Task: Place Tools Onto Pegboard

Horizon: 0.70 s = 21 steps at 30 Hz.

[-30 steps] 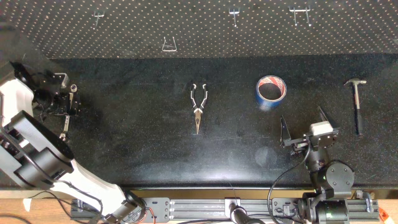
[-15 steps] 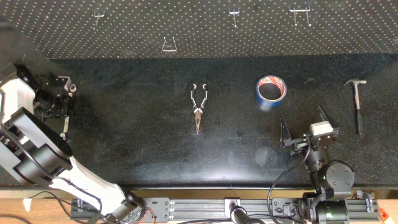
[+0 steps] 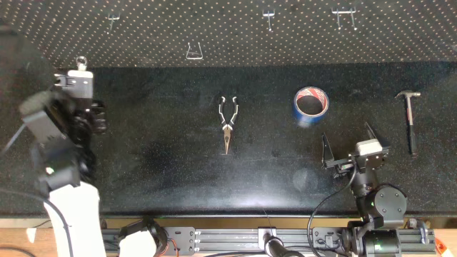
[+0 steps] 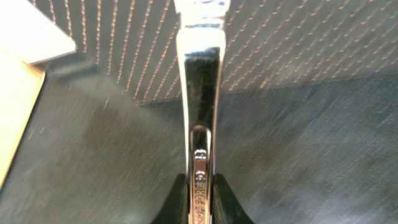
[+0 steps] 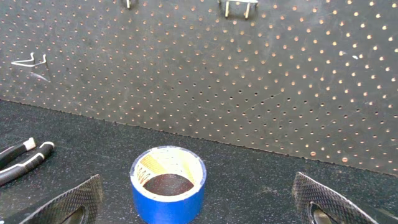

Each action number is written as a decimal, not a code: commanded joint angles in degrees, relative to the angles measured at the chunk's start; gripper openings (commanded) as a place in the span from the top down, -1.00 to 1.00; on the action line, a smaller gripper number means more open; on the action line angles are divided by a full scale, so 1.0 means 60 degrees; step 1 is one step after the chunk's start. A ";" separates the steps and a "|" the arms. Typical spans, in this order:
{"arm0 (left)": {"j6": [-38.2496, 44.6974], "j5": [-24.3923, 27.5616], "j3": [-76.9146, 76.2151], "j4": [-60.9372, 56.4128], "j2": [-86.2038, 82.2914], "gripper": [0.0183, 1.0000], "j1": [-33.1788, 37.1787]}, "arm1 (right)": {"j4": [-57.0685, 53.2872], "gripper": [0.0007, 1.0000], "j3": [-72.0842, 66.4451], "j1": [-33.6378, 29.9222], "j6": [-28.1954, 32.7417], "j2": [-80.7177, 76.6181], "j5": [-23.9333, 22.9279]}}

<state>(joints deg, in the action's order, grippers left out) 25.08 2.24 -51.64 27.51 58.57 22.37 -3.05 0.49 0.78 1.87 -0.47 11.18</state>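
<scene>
A chrome wrench [image 4: 201, 93] stands lifted off the black mat, its ring end [image 3: 81, 63] pointing at the pegboard [image 3: 228, 32]. My left gripper [image 3: 80, 87] is shut on its shaft at the table's far left, and the fingers [image 4: 177, 200] pinch it from both sides. Pliers [image 3: 228, 121] with white-tipped handles lie mid-mat. A blue tape roll [image 3: 311, 104] stands to their right, directly ahead of my right gripper [image 3: 350, 143], which is open and empty. In the right wrist view the tape roll [image 5: 168, 183] sits between the fingers' line of sight. A hammer [image 3: 410, 121] lies far right.
Metal hooks hang on the pegboard: a triangular one [image 3: 193, 51], one at upper left [image 3: 113, 16], one at centre [image 3: 268, 14] and a double one [image 3: 344, 14]. A pale wooden edge [image 4: 18, 118] borders the mat beside the wrench.
The left arm has raised the wrench off the mat and swung it around, so it now points up toward the pegboard. The right arm has stayed put.
</scene>
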 commanded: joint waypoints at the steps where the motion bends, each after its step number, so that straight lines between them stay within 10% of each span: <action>1: -0.2324 0.0240 0.0707 -0.2688 0.0874 0.98 -0.1344 | -0.0029 -0.99 -0.0044 0.0036 0.0098 0.0069 -0.0011; 21: -0.3147 -0.1264 0.0714 -0.3993 0.2244 0.98 -0.2171 | -0.0025 -0.99 -0.0044 0.0036 0.0098 0.0069 -0.0011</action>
<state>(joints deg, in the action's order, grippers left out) 7.35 -3.62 -46.87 4.21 71.70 9.47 -3.05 0.49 0.78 1.87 -0.47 11.20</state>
